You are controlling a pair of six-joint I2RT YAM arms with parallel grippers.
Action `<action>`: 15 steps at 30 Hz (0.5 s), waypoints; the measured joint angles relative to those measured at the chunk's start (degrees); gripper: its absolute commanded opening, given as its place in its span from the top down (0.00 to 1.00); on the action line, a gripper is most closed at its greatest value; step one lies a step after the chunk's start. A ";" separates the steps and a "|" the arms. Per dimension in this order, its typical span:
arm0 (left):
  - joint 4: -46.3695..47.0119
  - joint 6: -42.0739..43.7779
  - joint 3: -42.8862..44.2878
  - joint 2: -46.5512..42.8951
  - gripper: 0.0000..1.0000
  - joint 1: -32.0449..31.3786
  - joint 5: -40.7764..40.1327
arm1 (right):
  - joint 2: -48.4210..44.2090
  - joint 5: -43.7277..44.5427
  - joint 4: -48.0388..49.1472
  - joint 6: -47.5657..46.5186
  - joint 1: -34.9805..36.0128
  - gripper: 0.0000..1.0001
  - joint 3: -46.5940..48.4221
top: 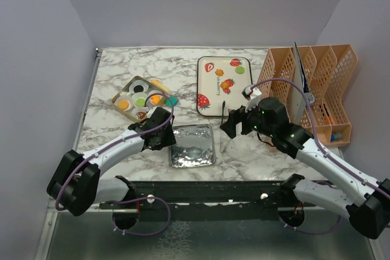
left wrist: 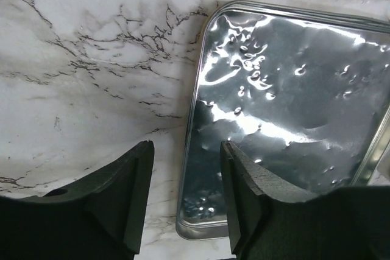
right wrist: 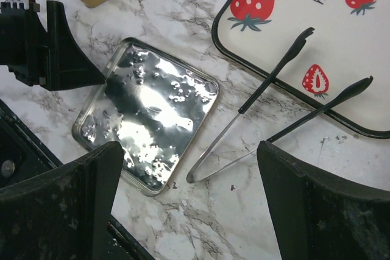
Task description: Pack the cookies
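Left gripper (left wrist: pixel 186 156) half narrowed and empty, at the left rim of the metal tin (top: pixel 192 144).
We see the cookies (top: pixel 140 101) in the paper cups (top: pixel 141 84) of the brown box (top: pixel 116 103) at the far left, and a few on the strawberry tray (top: pixel 241 98). The left fingers stand astride the tin's rim, we think in order to catch it. Right of the tin lie the tongs (right wrist: pixel 274 73), black tips on the tray; the right gripper (right wrist: pixel 189 150) hangs wide and empty above them, probably to take them.
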 measured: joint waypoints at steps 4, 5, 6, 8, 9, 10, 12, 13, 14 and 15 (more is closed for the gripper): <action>0.07 0.22 -0.66 1.44 0.58 0.00 1.40 | 1.70 -0.31 1.51 -0.09 1.51 0.03 -0.24; 0.13 0.37 -0.74 2.03 0.62 0.00 1.77 | 2.25 -0.37 1.90 -0.13 1.95 0.03 -0.24; 0.24 0.39 -0.83 2.54 0.65 0.00 2.23 | 2.80 -0.39 2.34 -0.28 2.40 0.03 -0.24; 0.55 0.72 -0.87 3.48 0.75 0.00 2.71 | 3.91 -0.39 2.89 -0.70 3.50 0.03 -0.24; 0.90 0.81 -0.87 3.63 0.81 0.02 3.08 | 4.39 -0.37 3.06 -1.01 4.04 0.03 -0.24; 0.90 0.96 -0.87 3.82 0.88 0.02 3.28 | 4.85 -0.37 3.23 -1.29 4.66 0.03 -0.24; 1.27 1.14 -0.87 4.02 1.00 0.07 3.80 | 5.68 -0.35 3.61 -2.08 5.92 0.03 -0.24; 1.29 1.11 -0.90 4.11 1.00 0.07 4.04 | 6.05 -0.37 3.74 -2.54 6.56 0.03 -0.24; 1.29 1.36 -0.90 4.13 1.00 0.07 4.15 | 6.40 -0.35 3.85 -3.06 7.21 0.03 -0.24; 1.36 1.44 -0.90 4.13 1.00 0.07 4.22 | 6.75 -0.35 4.00 -3.61 7.85 0.04 -0.24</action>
